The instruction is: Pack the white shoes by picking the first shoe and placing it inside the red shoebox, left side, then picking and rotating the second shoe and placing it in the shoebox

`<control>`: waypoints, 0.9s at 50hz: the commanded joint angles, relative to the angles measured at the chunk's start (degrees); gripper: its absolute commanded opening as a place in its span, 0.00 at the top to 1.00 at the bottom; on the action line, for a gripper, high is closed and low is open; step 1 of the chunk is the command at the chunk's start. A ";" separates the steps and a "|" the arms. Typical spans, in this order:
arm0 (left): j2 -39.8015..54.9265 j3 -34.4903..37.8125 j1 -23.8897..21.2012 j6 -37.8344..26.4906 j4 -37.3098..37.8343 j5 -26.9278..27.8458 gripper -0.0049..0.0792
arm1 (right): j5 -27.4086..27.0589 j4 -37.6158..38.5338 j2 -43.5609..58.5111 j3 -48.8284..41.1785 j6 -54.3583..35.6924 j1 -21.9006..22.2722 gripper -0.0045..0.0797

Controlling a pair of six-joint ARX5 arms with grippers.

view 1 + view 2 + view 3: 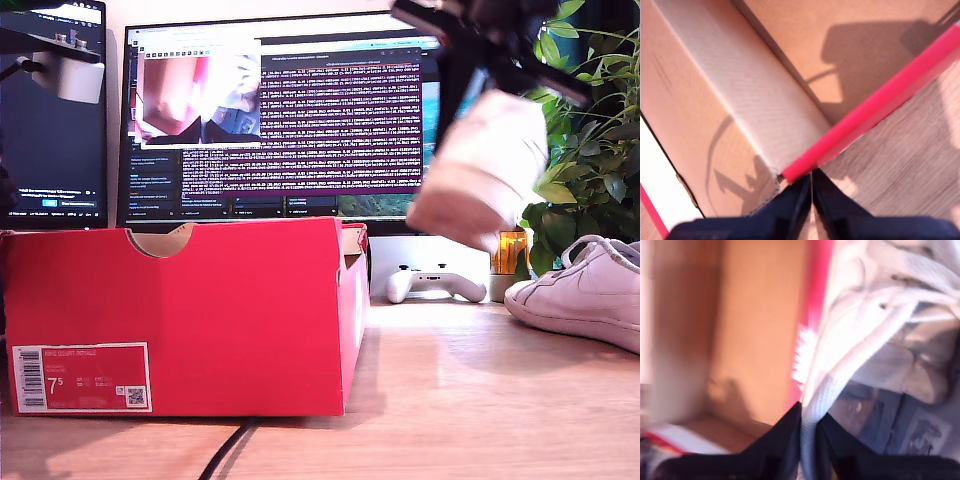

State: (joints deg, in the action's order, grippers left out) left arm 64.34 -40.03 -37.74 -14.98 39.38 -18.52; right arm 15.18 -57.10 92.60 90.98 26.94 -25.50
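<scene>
Nearest the exterior camera stands the large red cardboard shoebox (190, 310), open-topped, on the exterior view's left, with a white size label reading 7.5 low on its near end and a half-round thumb notch in the top edge. It rests on a pale wooden worktop (470, 390), and a black cable (225, 452) runs out from under its front. Behind it a wide monitor (330, 120) shows lines of text and a small camera window; a second dark screen (50, 110) stands further to the exterior view's left. Rightwards along the back lie a white game controller (435, 283) and, beyond it, a leafy green plant (590, 140).

Above the worktop, right of the box in the exterior view, a white low-top leather sneaker (485, 170) hangs blurred in the air, tilted, its off-white sole facing down and leftwards. My second gripper (807, 432) has its jaws pinched narrowly on the shoe's white collar fabric, with the box's red wall and brown inside beyond. The other white sneaker (580, 290) lies on the worktop at the exterior view's right edge, sole down, laces up.

My first gripper (811, 192) hangs over the box's red rim, jaws pressed together on nothing, brown cardboard floor on one side and worktop on the other.
</scene>
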 commanded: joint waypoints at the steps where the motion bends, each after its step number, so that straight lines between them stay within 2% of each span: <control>1: 0.57 0.57 0.13 0.00 -0.50 0.11 0.96 | 1.57 3.21 -1.97 3.65 3.23 -2.82 0.96; 13: 0.57 0.57 0.13 -0.02 -0.52 0.11 0.96 | 2.60 12.79 -1.64 4.28 10.99 -10.47 0.96; 14: 0.57 0.57 0.13 -0.02 -0.52 0.11 0.96 | 2.58 14.69 -1.29 4.28 12.55 -12.13 0.96; 19: 0.57 0.57 0.11 -0.02 -0.50 0.11 0.96 | 2.36 17.33 -0.24 4.28 14.32 -14.34 0.96; 32: 0.57 0.57 0.11 -0.02 -0.61 0.09 0.96 | 2.25 21.27 4.20 4.28 16.20 -17.55 0.96; 45: 0.57 0.57 0.11 -0.02 -0.96 0.11 0.96 | 2.27 23.58 8.83 4.28 16.13 -18.01 0.96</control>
State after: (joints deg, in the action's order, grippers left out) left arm 64.34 -40.03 -37.74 -14.98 39.27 -18.52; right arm 17.45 -35.99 103.00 94.04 43.48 -42.87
